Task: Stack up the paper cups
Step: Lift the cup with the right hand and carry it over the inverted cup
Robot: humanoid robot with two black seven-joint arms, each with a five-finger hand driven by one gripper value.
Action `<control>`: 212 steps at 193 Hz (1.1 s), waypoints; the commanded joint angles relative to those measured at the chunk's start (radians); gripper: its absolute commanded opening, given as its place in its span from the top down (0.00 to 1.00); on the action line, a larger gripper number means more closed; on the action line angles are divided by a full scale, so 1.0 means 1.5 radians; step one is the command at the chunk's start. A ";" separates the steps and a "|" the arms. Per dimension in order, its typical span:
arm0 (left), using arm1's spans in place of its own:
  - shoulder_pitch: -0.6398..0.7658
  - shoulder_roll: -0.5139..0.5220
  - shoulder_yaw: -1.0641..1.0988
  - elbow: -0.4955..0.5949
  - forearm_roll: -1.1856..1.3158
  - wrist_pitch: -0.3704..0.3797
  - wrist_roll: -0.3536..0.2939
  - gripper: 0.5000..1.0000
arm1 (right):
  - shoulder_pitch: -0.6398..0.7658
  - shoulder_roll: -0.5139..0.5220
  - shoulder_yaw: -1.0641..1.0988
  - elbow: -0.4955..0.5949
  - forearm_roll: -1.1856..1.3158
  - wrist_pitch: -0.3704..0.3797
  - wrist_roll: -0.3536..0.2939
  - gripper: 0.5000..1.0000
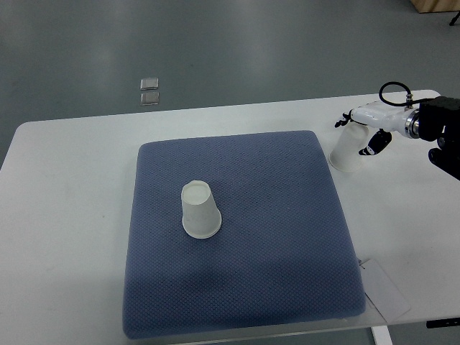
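right hand (pixel 363 133) gripping unmarked paper cup (pixel 348 152)

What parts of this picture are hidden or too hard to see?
- Top view: the right robot hand covers the upper part of the paper cup on the table.
- The right arm is cut off by the right edge.
- The left arm is out of frame.
- The two small squares on the floor are too small to identify.

One cup (pixel 199 209) on the mat (pixel 287 251), another cup (pixel 350 151) right of it.
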 commanded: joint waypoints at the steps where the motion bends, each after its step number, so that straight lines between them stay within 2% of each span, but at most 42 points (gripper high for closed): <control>1: 0.000 0.000 0.000 0.000 0.001 0.000 0.000 0.00 | 0.001 0.000 -0.002 -0.002 0.000 0.001 0.000 0.46; 12: 0.000 0.000 0.000 0.000 0.000 0.000 0.000 0.00 | 0.000 0.000 -0.002 -0.002 0.000 0.001 0.000 0.48; 21: 0.000 0.000 0.000 0.000 0.000 0.000 0.000 0.00 | 0.000 0.000 -0.003 -0.002 0.000 0.000 0.000 0.54; 49: 0.000 0.000 0.000 0.000 0.000 0.000 0.000 0.00 | 0.000 0.001 0.000 -0.002 0.002 -0.001 -0.001 0.64; 56: 0.000 0.000 0.000 0.000 0.000 0.000 0.000 0.00 | 0.000 0.001 0.000 -0.002 0.002 -0.001 -0.001 0.70; 82: 0.000 0.000 0.000 0.000 0.000 0.000 0.000 0.00 | 0.000 -0.004 0.000 -0.002 0.005 -0.001 -0.001 0.79; 134: 0.000 0.000 0.000 0.000 0.000 0.000 0.000 0.00 | 0.051 -0.048 0.005 0.013 0.010 0.007 0.006 0.82; 153: 0.000 0.000 0.000 0.000 0.000 0.000 0.000 0.00 | 0.092 -0.068 0.005 0.050 0.011 0.010 0.012 0.82; 168: 0.000 0.000 0.000 0.000 0.000 0.000 0.000 0.00 | 0.126 -0.079 0.005 0.091 0.012 0.019 0.020 0.86; 212: 0.000 0.000 0.000 0.000 0.001 0.000 0.000 0.00 | 0.251 -0.081 0.009 0.242 0.013 0.092 0.018 0.88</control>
